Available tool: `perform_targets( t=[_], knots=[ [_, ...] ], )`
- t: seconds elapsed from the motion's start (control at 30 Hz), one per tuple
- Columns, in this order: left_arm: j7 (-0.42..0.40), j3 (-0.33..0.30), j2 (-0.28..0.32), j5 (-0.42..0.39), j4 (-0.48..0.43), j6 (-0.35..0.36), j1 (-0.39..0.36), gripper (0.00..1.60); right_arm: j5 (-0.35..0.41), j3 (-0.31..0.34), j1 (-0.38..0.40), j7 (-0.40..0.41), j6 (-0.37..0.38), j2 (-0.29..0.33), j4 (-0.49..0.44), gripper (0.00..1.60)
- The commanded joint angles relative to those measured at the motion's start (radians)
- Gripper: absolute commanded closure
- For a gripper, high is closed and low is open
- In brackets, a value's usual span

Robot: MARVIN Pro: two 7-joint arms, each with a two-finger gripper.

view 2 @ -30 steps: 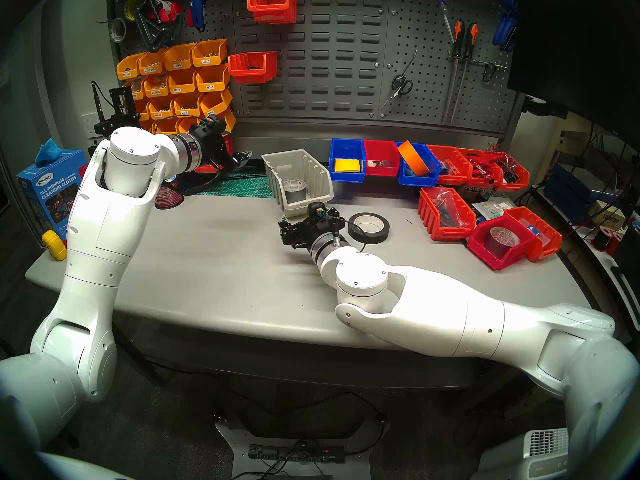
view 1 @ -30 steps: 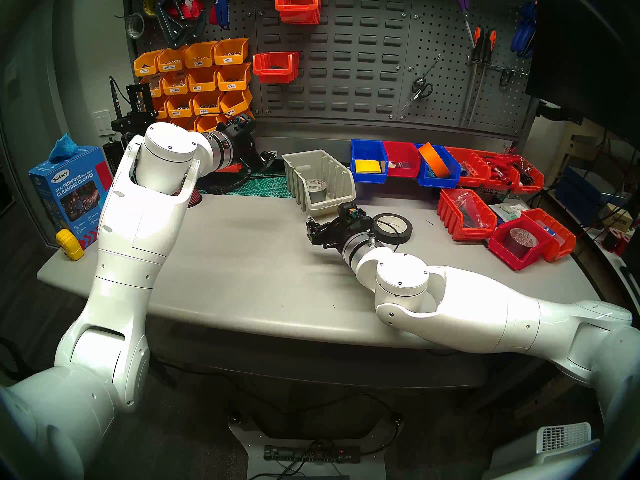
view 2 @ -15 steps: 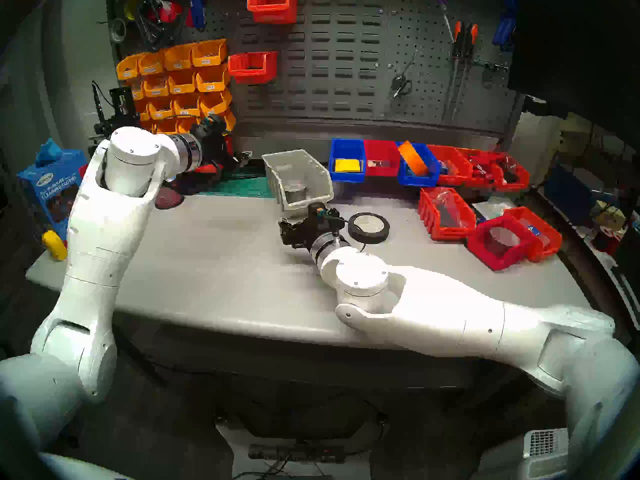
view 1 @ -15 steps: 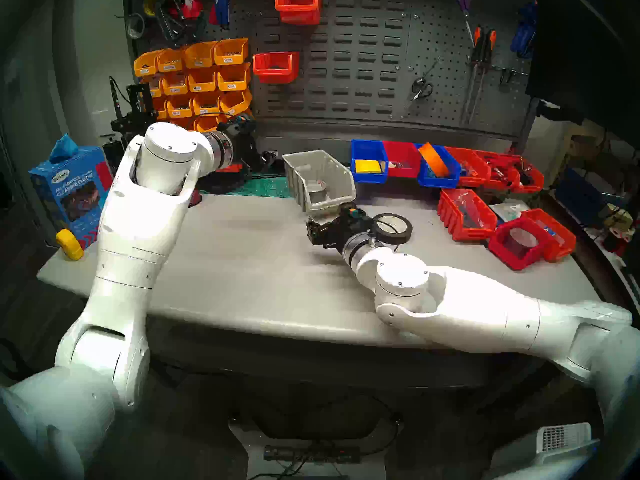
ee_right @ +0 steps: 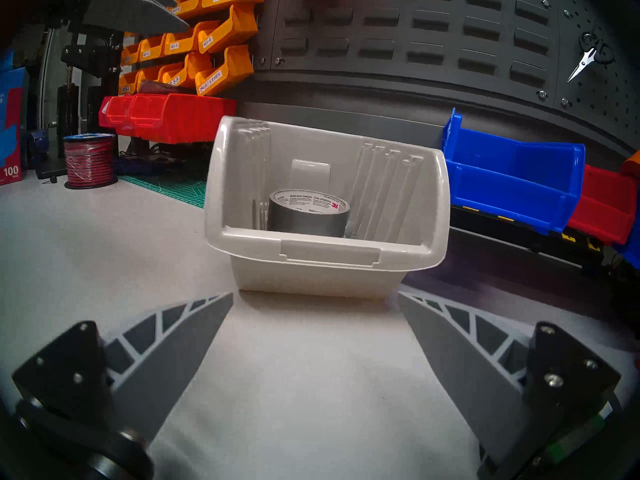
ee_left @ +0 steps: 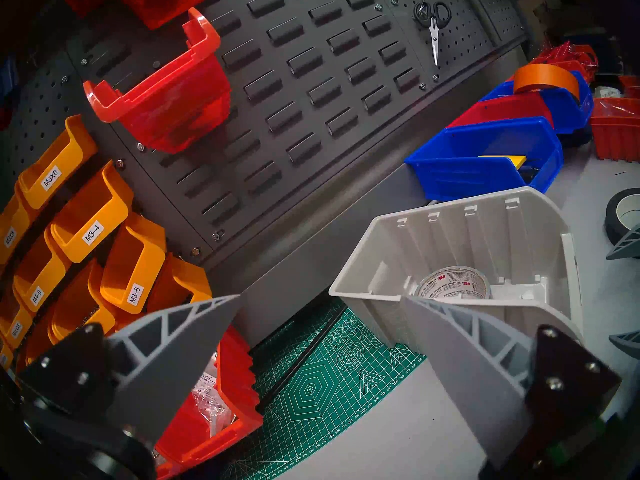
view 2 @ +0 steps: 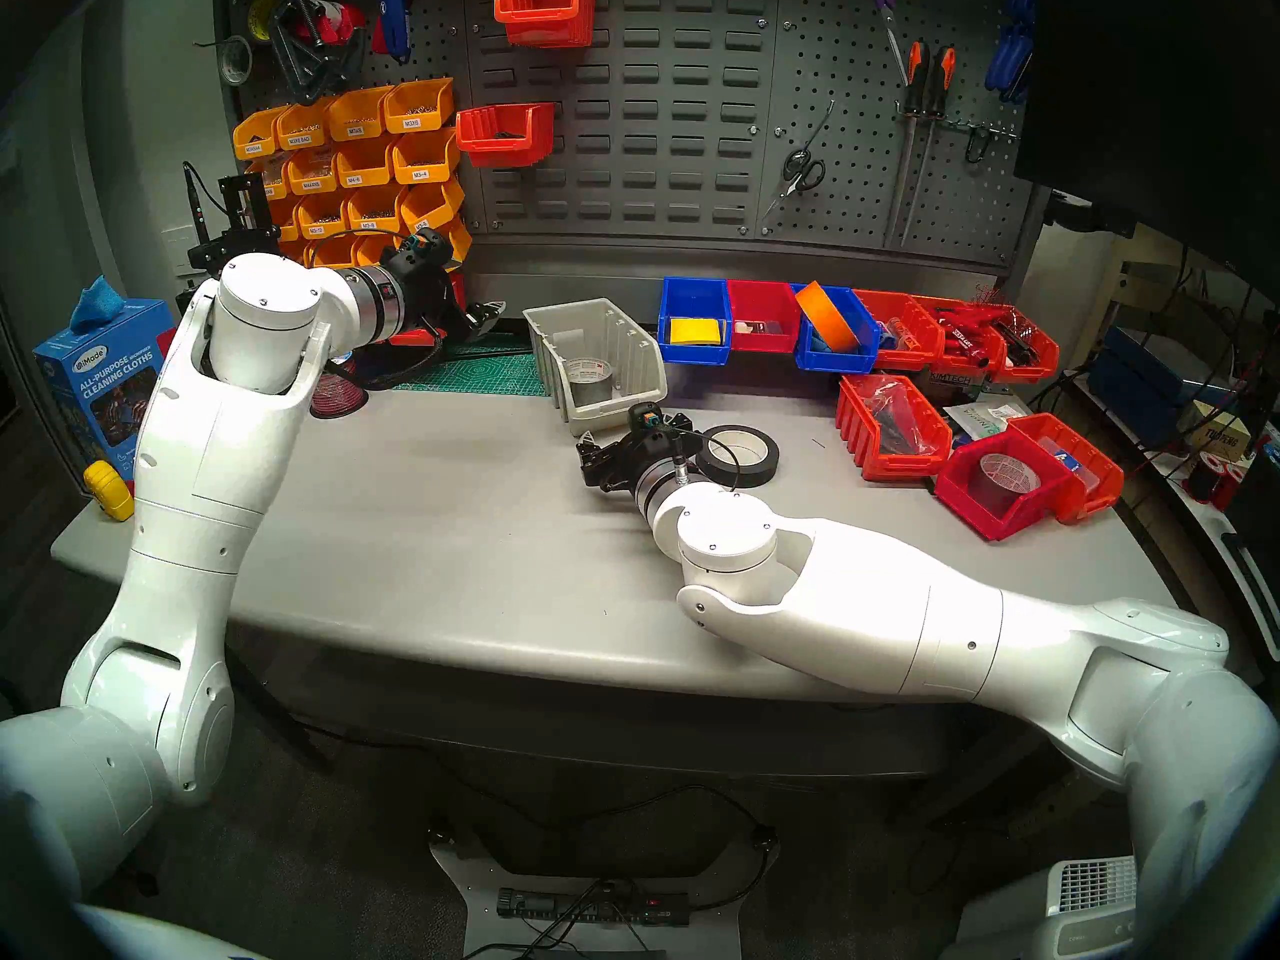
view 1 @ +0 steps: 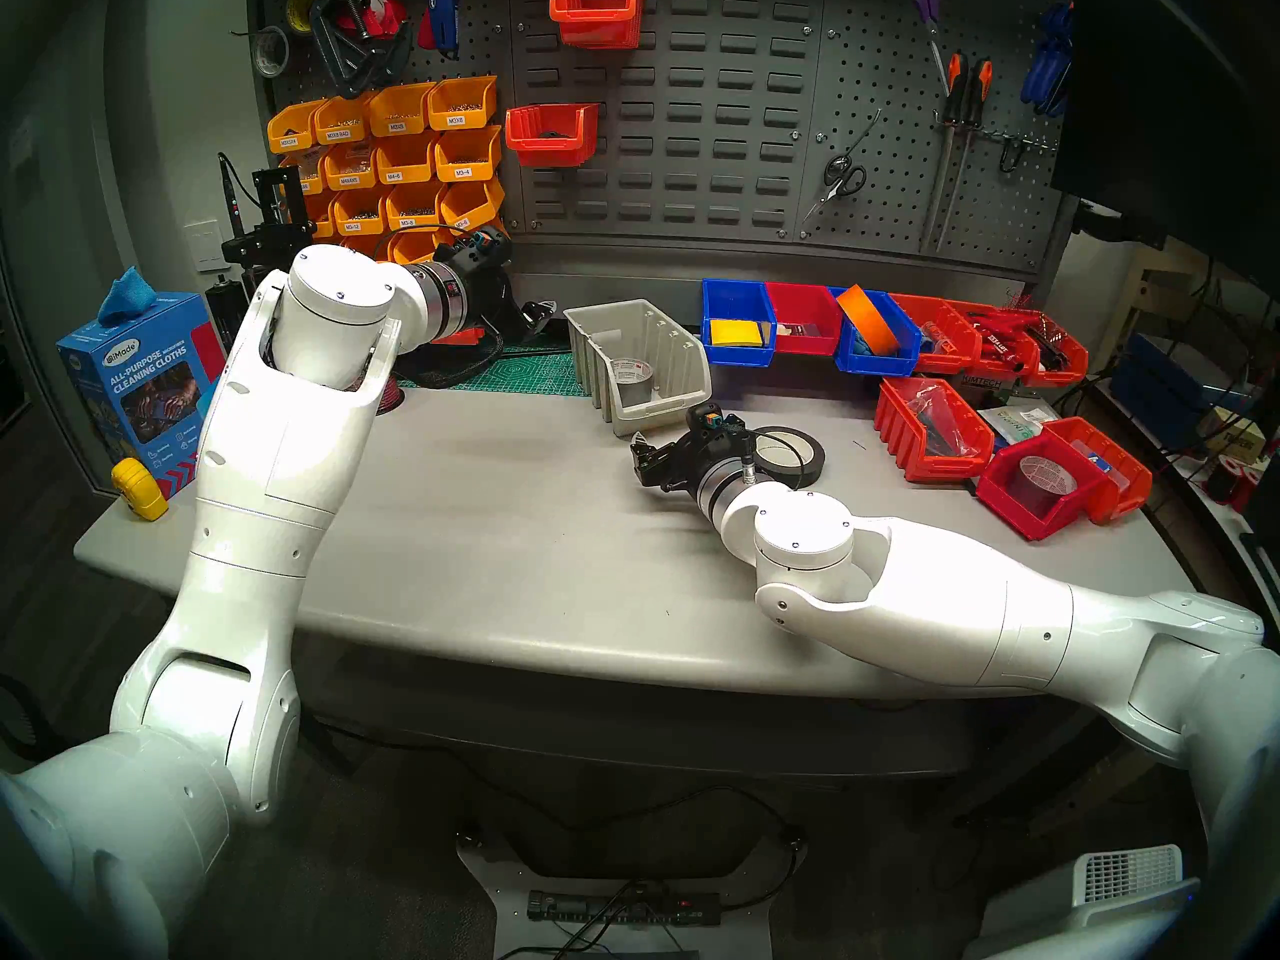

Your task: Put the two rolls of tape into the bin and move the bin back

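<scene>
The right gripper (ee_right: 315,330) is hovering low over the grey table (view 1: 485,522), its two grey fingers (ee_right: 194,330) spread wide with nothing between them, pointing at the low front lip of the bin (ee_right: 325,271) just ahead. Beside the right wrist, one black roll (view 1: 796,453) is lying flat on the table, wide and thin, showing a white core; it is sitting apart from the bin, to its right in the head view. The single beige-grey bin is standing upright with ribbed, slotted inner walls, and inside it one silver-grey roll (ee_right: 308,214) is resting on the floor, its white core printed with small text and a red logo. So of these two tape rolls, one is in the bin, one outside. Farther back, the left gripper (ee_left: 318,351) is hanging above the green cutting mat (ee_left: 329,392) near the bin's rear corner, its fingers also spread and empty. Behind, two blue bins (view 1: 738,321) are sitting in the row along the pegboard.
</scene>
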Motion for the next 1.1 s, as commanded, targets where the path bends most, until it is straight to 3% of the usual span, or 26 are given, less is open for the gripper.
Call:
perform_targets(
  t=[0.0, 0.6, 0.87, 1.07],
  knots=[
    [0.002, -0.006, 0.001, -0.001, -0.011, -0.001, -0.013, 0.0, 0.015, 0.023, 0.034, -0.03, 0.066, 0.051, -0.054, 0.0],
    [0.002, -0.006, 0.001, -0.001, -0.011, -0.002, -0.013, 0.0, 0.07, 0.03, 0.04, -0.081, 0.211, 0.224, -0.25, 0.0],
    [0.002, -0.006, 0.001, -0.001, -0.011, -0.002, -0.013, 0.0, 0.091, 0.036, 0.061, -0.023, 0.246, 0.314, -0.285, 0.0],
    [0.002, -0.006, 0.001, -0.001, -0.011, -0.002, -0.013, 0.0, 0.129, 0.05, 0.074, 0.081, 0.25, 0.361, -0.278, 0.0]
  ],
)
